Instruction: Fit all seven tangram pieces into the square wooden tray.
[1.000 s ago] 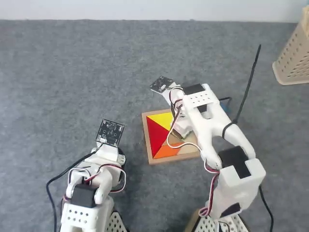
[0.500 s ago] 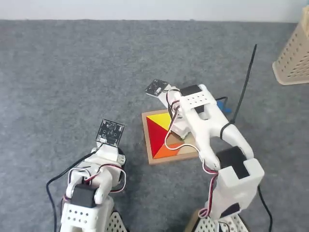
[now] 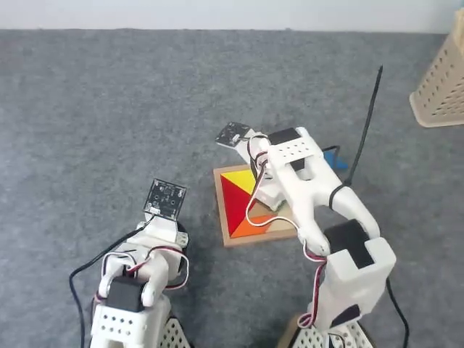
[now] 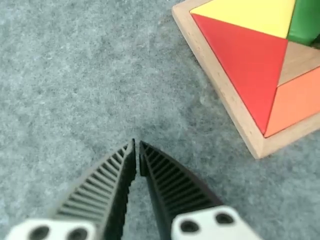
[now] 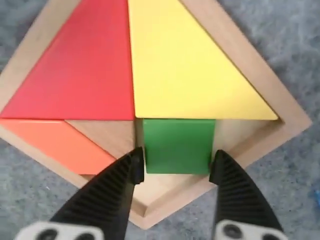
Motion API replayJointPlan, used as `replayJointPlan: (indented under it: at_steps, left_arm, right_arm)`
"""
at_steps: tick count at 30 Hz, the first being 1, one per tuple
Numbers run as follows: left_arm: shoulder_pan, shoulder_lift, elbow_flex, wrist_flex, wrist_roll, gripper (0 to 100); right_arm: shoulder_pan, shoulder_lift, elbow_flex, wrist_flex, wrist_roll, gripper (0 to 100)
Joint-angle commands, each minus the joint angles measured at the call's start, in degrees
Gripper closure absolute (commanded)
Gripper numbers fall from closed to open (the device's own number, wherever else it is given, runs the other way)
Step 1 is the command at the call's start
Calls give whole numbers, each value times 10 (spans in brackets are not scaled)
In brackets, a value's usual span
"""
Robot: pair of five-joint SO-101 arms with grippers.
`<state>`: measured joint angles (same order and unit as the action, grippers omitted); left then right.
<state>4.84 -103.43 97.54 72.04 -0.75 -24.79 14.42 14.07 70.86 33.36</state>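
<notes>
High view looks down on a grey, fuzzy worktop [image 3: 109,109] with the square wooden tray [image 3: 220,206] near the middle. The right arm [image 3: 312,188] bends over the tray. The left arm [image 3: 138,283] sits to the left of the tray and does not touch it. In the right wrist view, the right claw [image 5: 175,162] is grasping a green square [image 5: 178,142], with one finger on each side of it. The green square sits inside the tray, and one edge touches the long side of a big yellow triangle [image 5: 185,65]. A big red triangle [image 5: 80,75] lies beside the yellow one, and their sides touch. An orange piece [image 5: 50,140] lies along the rim of the tray and touches the red triangle. There is bare wood between the orange piece and the green square, and more bare wood on the other side of the green square. In the left wrist view, the left claw [image 4: 136,146] is clenched tight with nothing in it. It hangs over the worktop near one corner of the tray. A blue piece [image 3: 335,158] lies on the worktop outside the tray, just beside the right arm, and the arm hides part of it. A tan basket [image 3: 442,80] stands at the far right edge, well apart from the tray.
</notes>
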Motion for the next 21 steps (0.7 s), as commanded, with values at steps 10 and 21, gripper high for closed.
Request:
replayJointPlan:
  at_steps: [10, 21]
  left_arm:
    - [-4, -11, -10, 4, 5, 988]
    - [-4, -11, -10, 4, 5, 988]
  right_arm:
    - [67, -177, 55, -29, -59, 790]
    - [235, -230, 64, 23, -58, 790]
